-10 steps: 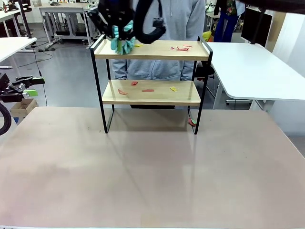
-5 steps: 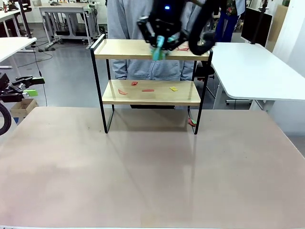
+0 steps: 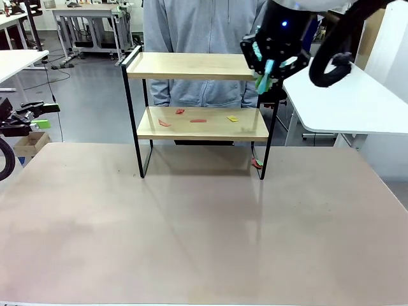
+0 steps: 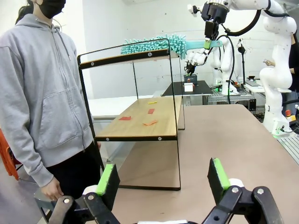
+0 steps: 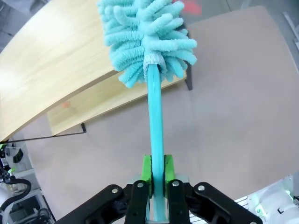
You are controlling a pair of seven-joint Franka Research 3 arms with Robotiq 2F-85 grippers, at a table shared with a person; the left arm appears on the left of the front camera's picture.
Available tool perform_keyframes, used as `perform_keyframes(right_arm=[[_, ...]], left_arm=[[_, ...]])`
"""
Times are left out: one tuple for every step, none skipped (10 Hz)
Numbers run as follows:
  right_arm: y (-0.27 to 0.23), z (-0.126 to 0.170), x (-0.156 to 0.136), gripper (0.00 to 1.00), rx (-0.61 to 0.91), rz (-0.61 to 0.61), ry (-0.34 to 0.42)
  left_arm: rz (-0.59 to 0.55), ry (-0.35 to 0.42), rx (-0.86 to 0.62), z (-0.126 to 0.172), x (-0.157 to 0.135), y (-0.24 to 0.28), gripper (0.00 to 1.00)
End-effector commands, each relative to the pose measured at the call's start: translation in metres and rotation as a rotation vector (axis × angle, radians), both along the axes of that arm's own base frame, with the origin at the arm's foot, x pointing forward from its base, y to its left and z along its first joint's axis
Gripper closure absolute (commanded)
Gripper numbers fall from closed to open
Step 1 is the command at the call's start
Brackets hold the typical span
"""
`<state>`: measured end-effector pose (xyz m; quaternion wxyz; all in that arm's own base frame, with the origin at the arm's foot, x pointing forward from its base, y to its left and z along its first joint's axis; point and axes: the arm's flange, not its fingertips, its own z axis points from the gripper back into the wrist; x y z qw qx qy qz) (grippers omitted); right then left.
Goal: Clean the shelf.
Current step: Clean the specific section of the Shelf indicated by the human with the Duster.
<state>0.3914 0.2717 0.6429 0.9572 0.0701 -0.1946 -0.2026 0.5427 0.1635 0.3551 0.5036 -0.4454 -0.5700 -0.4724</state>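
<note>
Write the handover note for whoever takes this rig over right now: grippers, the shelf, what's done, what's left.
Left gripper: open, empty, off the left side of the table.
Right gripper: shut on the handle of the teal fluffy duster, at the right end of the top board.
Two-tier wooden shelf with black frame: at the far side of the table, person in a grey hoodie behind it.
Done: top board looks free of scraps.
Left: red scraps and a yellow scrap on the lower board; one red scrap on the table by the right front leg.
</note>
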Motion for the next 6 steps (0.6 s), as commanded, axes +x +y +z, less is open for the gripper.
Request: perform_keyframes(right_arm=[[-0.009, 0.004, -0.015, 0.87, -0.032, 0.002, -0.06], [0.007, 0.015, -0.022, 0.87, 0.018, 0.072, -0.137], [-0.003, 0.005, -0.007, 0.87, -0.008, 0.001, -0.02], [-0.003, 0.005, -0.007, 0.87, -0.008, 0.001, -0.02], [-0.003, 0.005, -0.007, 0.87, -0.008, 0.001, -0.02], [0.005, 0.011, -0.014, 0.87, -0.006, 0.026, -0.054]], left_arm=[[0.002, -0.013, 0.006, 0.002, -0.002, 0.0, 0.0], [0.002, -0.013, 0.006, 0.002, -0.002, 0.0, 0.0], [0.002, -0.013, 0.006, 0.002, -0.002, 0.0, 0.0], [0.002, -0.013, 0.006, 0.002, -0.002, 0.0, 0.0], [0.002, -0.013, 0.006, 0.002, -0.002, 0.0, 0.0], [0.002, -0.013, 0.006, 0.002, -0.002, 0.0, 0.0]])
